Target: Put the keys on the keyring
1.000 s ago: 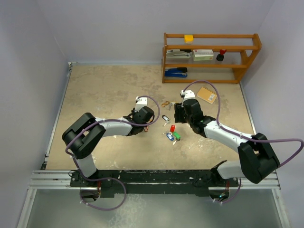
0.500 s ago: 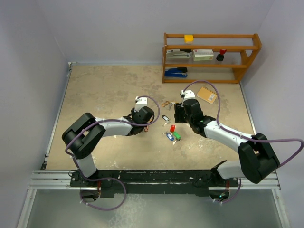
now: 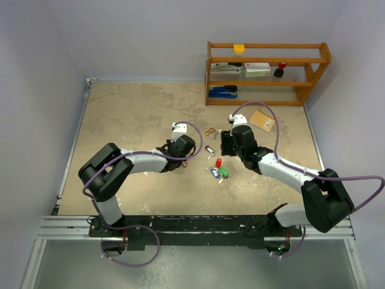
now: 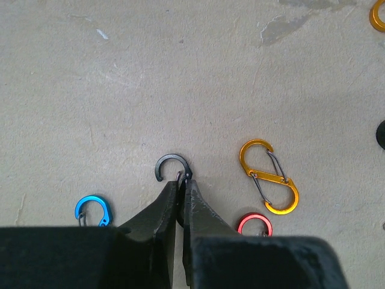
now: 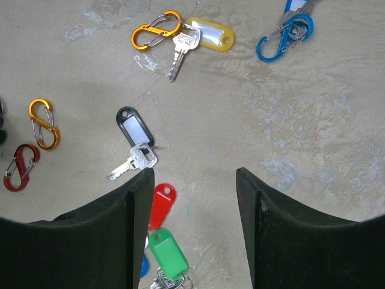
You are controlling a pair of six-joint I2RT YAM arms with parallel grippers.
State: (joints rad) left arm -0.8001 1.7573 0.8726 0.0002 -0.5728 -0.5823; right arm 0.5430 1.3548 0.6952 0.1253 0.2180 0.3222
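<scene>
My left gripper (image 4: 181,180) is shut on the lower loop of a black S-shaped clip (image 4: 171,156), the keyring, whose upper hook sticks out past the fingertips. It rests low on the table (image 3: 185,158). The keys lie under my right gripper (image 5: 194,171), which hovers open and holds nothing. A black-and-white tagged key (image 5: 135,129), a red tag (image 5: 161,201) and a green tag (image 5: 168,253) show by its left finger. A yellow-tagged key (image 5: 207,33) hangs on an orange clip (image 5: 155,30). From above, the key cluster (image 3: 216,168) sits between the arms.
Loose clips lie round the left gripper: orange (image 4: 269,177), red (image 4: 254,215) and blue (image 4: 93,197). A blue clip (image 5: 283,39) with a key lies farther off. A wooden shelf (image 3: 267,72) stands at the back right, with a notepad (image 3: 262,120) in front of it.
The left jaws have closed onto the black clip. Neither arm has visibly shifted in the top view.
</scene>
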